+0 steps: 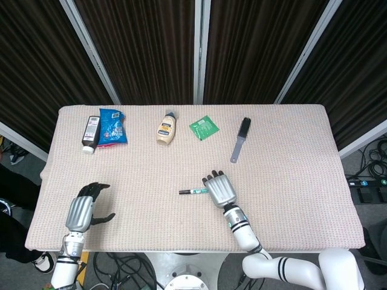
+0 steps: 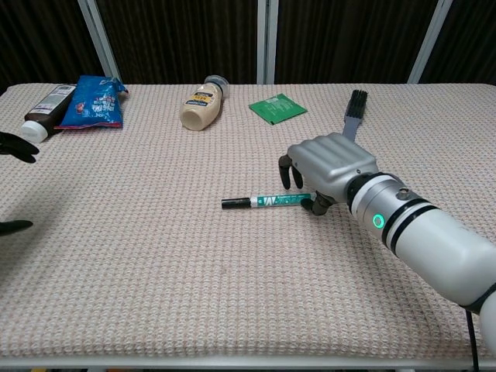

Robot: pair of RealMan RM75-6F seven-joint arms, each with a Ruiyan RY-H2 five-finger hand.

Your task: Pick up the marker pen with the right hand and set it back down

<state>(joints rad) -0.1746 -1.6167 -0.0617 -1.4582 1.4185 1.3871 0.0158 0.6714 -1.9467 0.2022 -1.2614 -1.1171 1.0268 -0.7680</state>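
The marker pen (image 1: 192, 191) (image 2: 263, 201), green and white with a black cap pointing left, lies flat on the beige woven table (image 1: 302, 163). My right hand (image 1: 221, 189) (image 2: 325, 167) hovers over the pen's right end, its fingers (image 2: 287, 172) curved down behind the pen and its thumb in front, at the pen's blunt end. The pen still rests on the cloth; I cannot tell whether the thumb touches it. My left hand (image 1: 84, 208) is near the table's front left corner, fingers apart, holding nothing; the chest view shows only its fingertips (image 2: 15, 147).
Along the far edge lie a brown bottle (image 1: 91, 133), a blue snack bag (image 1: 113, 125), a squeeze bottle of sauce (image 1: 165, 129), a green packet (image 1: 204, 127) and a black brush (image 1: 240, 139). Dark curtains hang behind the table.
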